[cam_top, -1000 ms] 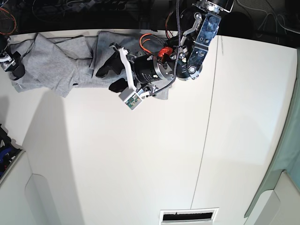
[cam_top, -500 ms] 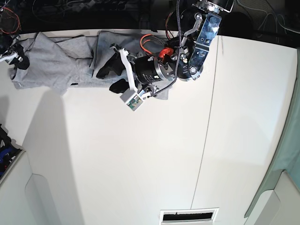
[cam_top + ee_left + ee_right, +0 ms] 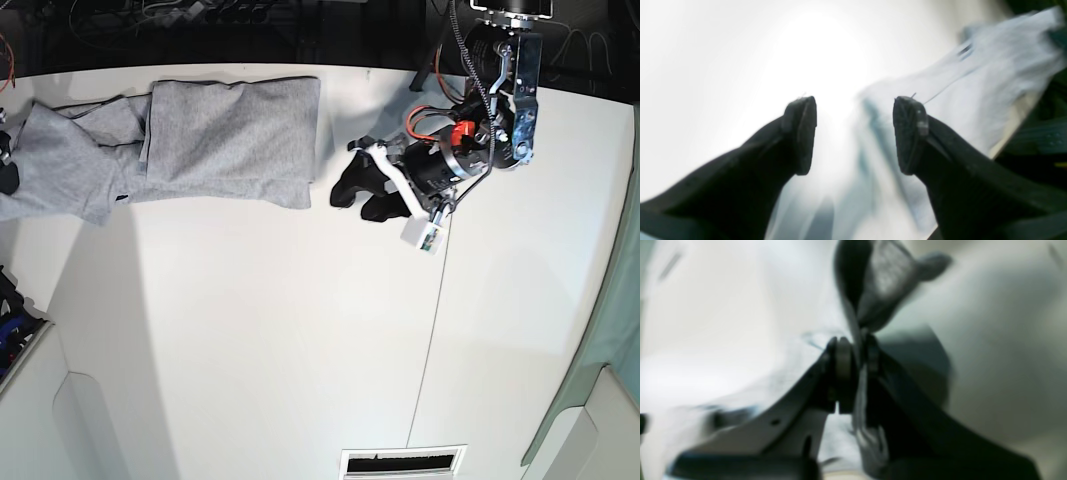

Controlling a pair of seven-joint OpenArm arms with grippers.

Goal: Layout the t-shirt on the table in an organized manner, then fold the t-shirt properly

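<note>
The table (image 3: 250, 340) fills most of the base view, white, with a thin dark seam running from its far edge toward a slotted vent (image 3: 403, 460) at the near edge. The t-shirt (image 3: 200, 140) lies bunched along the far edge, reaching the far corner on my right side; no lettering can be read on it. My left gripper (image 3: 355, 195) hangs just beside the shirt's end, fingers (image 3: 800, 133) apart and holding nothing. My right gripper (image 3: 853, 350) is pinched tight on grey cloth at that corner.
</note>
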